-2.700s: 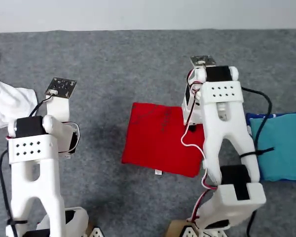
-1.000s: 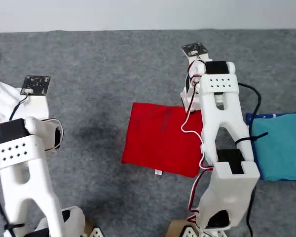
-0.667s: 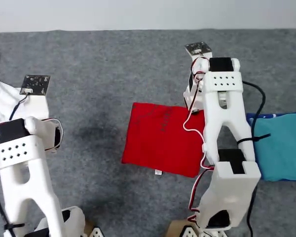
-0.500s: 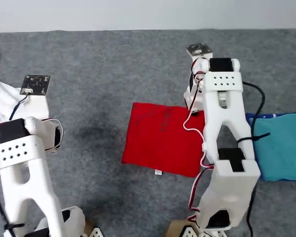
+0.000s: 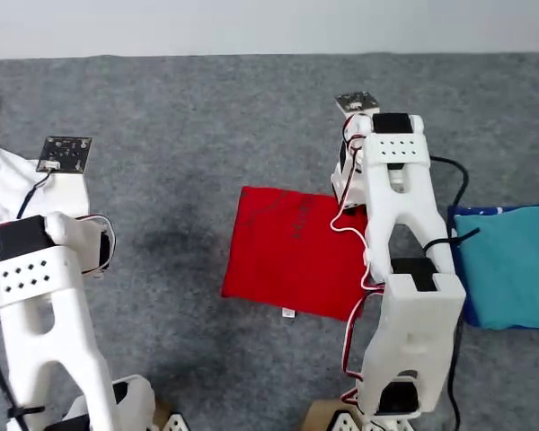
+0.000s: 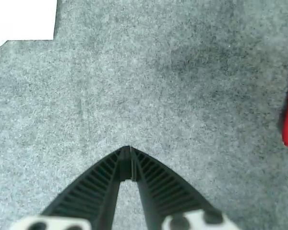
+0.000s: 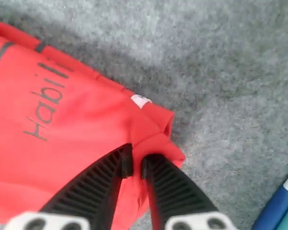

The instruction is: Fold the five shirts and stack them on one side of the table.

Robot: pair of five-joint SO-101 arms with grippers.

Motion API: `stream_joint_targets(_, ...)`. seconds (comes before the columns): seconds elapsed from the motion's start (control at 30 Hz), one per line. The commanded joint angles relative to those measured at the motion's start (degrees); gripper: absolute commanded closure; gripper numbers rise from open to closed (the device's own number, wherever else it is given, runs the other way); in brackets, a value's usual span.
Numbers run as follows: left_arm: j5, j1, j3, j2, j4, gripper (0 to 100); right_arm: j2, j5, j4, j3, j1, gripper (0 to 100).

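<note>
Three lots of shirts on the table [image 5: 189,117]. The red shirt [image 5: 283,256] is folded flat near the middle, slightly skewed, with a small white tag poking out at its near edge. The right gripper [image 7: 134,165] is at the red shirt's far right corner, jaws almost together and pinching a raised fold of fabric. The teal shirt [image 5: 512,265] is folded at the table's right edge, lying on a blue garment [image 5: 468,305] whose border shows along its far and left sides, apart from the red one. The white shirt [image 5: 4,184] is crumpled at the left edge. The left gripper [image 6: 130,160] hangs over bare grey surface between the white and red shirts, jaws closed tip to tip, holding nothing.
</note>
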Motion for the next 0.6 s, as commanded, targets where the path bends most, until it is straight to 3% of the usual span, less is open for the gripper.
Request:
stream_joint_targets(0.0,-0.26,-0.18,-0.22,-1.05,-0.70,100,-2.15,-0.53,-0.75,-3.16,0.75,98.8)
stream_joint_targets(0.57,-0.26,-0.09,2.51,-1.05,-0.97,100,-3.30,5.98,-6.37,-6.51,0.75,98.9)
